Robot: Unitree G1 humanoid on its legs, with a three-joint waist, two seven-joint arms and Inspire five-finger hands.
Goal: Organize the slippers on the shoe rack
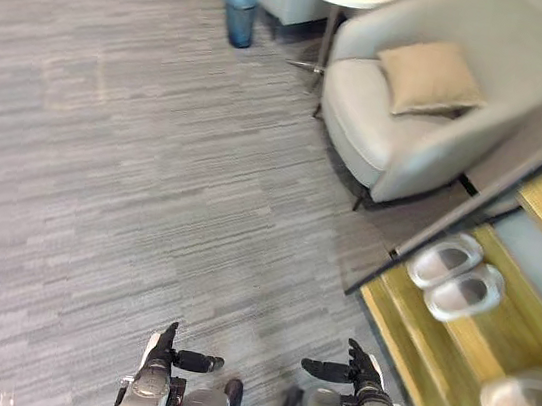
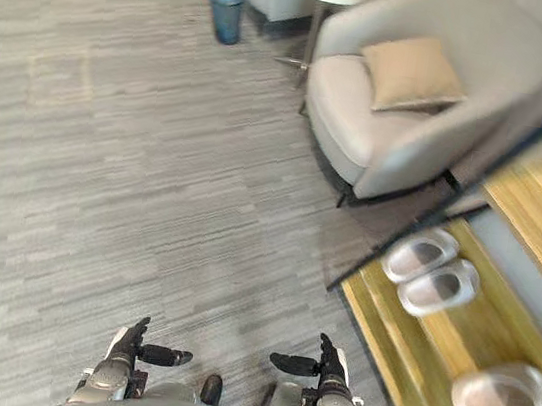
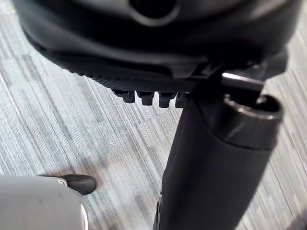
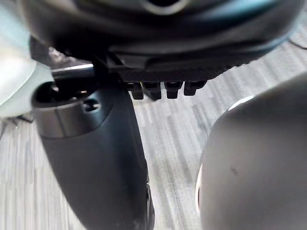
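Right of the grey carpet (image 1: 155, 167), on the light wooden shoe rack (image 1: 430, 367): four pale grey rubber slippers (image 1: 464, 292), far pair (image 1: 445, 260) and near pair (image 1: 524, 397) | left hand (image 1: 160, 357), right hand (image 1: 362, 369): two, low and near, fingers straight, empty | next, likely: turn right, square up before reaching | one grey armchair (image 1: 364, 115), one beige cushion (image 1: 430, 76)

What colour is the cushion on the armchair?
Beige, a plain tan cushion; clearest in the left eye view.

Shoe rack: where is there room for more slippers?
On the shoe rack, bare wood lies between the far slipper pair and the near slipper pair, and along the front strip beside the carpet. Crowded by the near pair.
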